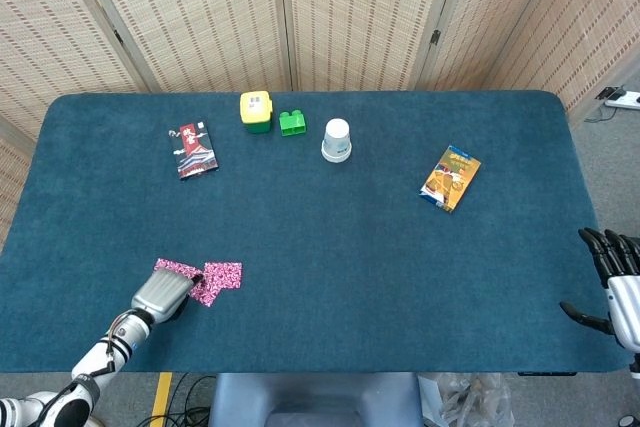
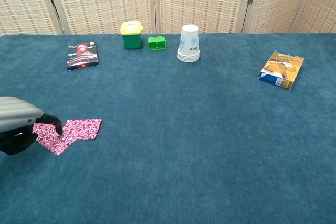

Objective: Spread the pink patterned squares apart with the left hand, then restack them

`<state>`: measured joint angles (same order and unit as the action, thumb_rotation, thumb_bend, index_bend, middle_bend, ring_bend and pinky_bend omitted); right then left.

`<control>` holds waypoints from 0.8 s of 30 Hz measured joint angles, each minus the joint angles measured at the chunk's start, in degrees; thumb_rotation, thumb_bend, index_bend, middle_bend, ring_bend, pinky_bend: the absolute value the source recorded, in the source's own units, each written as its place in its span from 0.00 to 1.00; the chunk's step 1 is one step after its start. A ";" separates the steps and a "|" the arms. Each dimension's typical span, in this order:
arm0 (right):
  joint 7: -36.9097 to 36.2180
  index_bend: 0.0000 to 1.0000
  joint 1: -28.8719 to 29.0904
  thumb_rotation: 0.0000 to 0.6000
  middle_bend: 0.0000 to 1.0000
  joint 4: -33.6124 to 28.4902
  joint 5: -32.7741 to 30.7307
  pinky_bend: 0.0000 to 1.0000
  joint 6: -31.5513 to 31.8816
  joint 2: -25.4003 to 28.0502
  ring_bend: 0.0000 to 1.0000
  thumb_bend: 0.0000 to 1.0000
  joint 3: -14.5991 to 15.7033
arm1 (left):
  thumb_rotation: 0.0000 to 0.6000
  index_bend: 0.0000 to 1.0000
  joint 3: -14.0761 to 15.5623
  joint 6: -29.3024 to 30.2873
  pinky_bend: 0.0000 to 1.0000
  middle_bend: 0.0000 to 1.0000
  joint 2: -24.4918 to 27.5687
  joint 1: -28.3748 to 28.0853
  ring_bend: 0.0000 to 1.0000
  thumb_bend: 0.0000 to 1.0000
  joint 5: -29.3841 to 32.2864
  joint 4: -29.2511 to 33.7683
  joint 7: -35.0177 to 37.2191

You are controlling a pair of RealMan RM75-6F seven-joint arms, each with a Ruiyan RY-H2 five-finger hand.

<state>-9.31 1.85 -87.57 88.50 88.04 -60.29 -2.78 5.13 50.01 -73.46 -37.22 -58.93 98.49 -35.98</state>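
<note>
Your left robot hand (image 2: pixel 21 127) pressed fingertips on the pink patterned squares (image 2: pixel 71 132), which lay fanned and overlapping at the desk's (image 2: pixel 210 145) near-left. They looked thin, light and floppy; sliding from above probably suited them. Your right robot hand (image 1: pixel 612 282) hung released.

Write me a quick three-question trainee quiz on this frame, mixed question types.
1. True or false: the left hand touches the pink squares.
2. Which sits nearest the yellow-lidded tub? A) green block B) snack packet C) paper cups
3. Fill in: the right hand is at the table's ____ edge, holding nothing.

Key: 1 true; 2 A; 3 right.
</note>
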 measured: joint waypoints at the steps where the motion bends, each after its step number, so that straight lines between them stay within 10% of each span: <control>1: 0.00 0.00 -0.02 1.00 0.12 0.00 0.03 0.06 0.10 0.01 0.00 0.09 -0.02 | 1.00 0.30 0.32 0.14 1.00 0.97 0.28 0.02 0.89 0.75 0.28 0.83 -0.41; 11: 0.06 0.00 0.14 1.00 0.12 0.03 0.15 0.06 -0.09 -0.02 0.00 0.09 -0.09 | 1.00 0.31 1.63 4.14 1.00 0.97 3.03 0.71 0.89 0.75 -1.72 7.34 -1.68; 24: 0.13 0.00 0.02 1.00 0.12 -0.02 0.10 0.06 -0.02 -0.04 0.00 0.09 -0.04 | 1.00 0.30 0.16 3.61 1.00 0.97 1.21 0.59 0.89 0.75 -1.60 1.03 1.35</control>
<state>-9.19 1.87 -87.59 88.60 88.02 -60.34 -2.82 5.28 53.62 -72.25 -36.63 -60.54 99.52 -34.63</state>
